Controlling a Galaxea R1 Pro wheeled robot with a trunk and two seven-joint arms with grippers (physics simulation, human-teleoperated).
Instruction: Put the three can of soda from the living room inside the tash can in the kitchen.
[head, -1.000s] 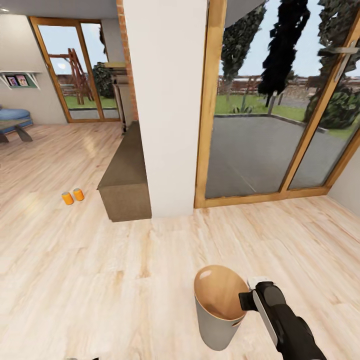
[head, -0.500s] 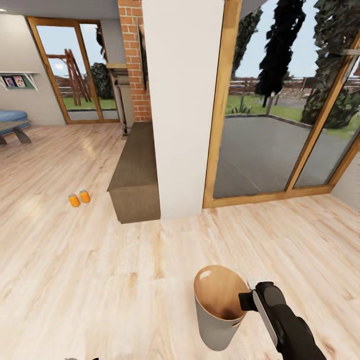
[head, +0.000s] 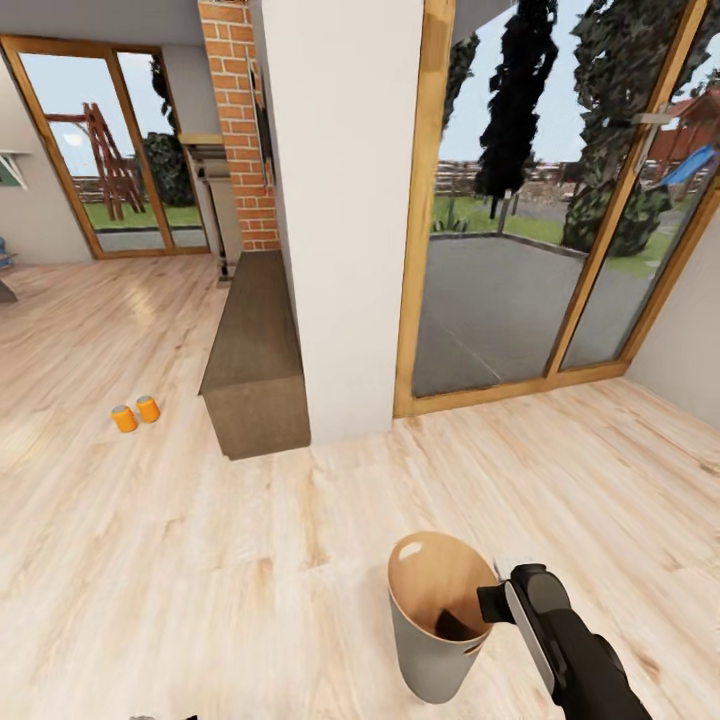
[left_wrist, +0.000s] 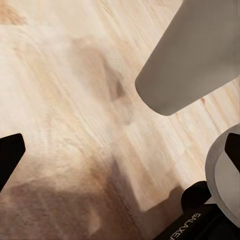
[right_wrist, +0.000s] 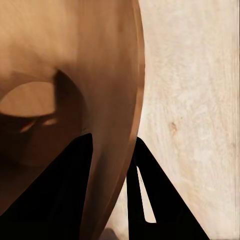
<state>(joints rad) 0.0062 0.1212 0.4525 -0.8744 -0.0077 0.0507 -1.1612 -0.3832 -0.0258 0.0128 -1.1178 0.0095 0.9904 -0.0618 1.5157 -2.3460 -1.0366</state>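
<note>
Right gripper (head: 488, 592): clamped on the rim of the tash can (head: 435, 655); in the right wrist view one dark finger (right_wrist: 55, 190) lies inside the tan wall and the other outside it, wall pinched between.
Left gripper (left_wrist: 120, 150): fingers spread wide apart over bare plank floor, nothing between them.
Change since earlier frames: whole head view has swung; the white pillar (head: 340, 200) and brick column (head: 240, 120) sit further left than half a second ago, more of the glass doors (head: 520, 200) shows on the right, and the blue sofa has nearly slid out at the left edge. Camera motion, not object motion.
Unchanged: tash can and right arm keep the same place in the head view, so the bin is carried along with the robot.
Tash can, look: round, tapered, pale grey outside, tan-brown inside, held upright off to the robot's right front; oval handle hole just below the rim; a dark shadow patch lies inside by the gripped rim. Contents at the bottom cannot be told.
Tash can, other view: its grey underside (left_wrist: 195, 55) shows above the floor in the left wrist view.
Soda cans (head: 136, 413): two orange cans upright on the floor, just beside each other, left of the low brown bench (head: 255, 360), well apart from the bin.
Floor (head: 250, 560): light wood planks.
</note>
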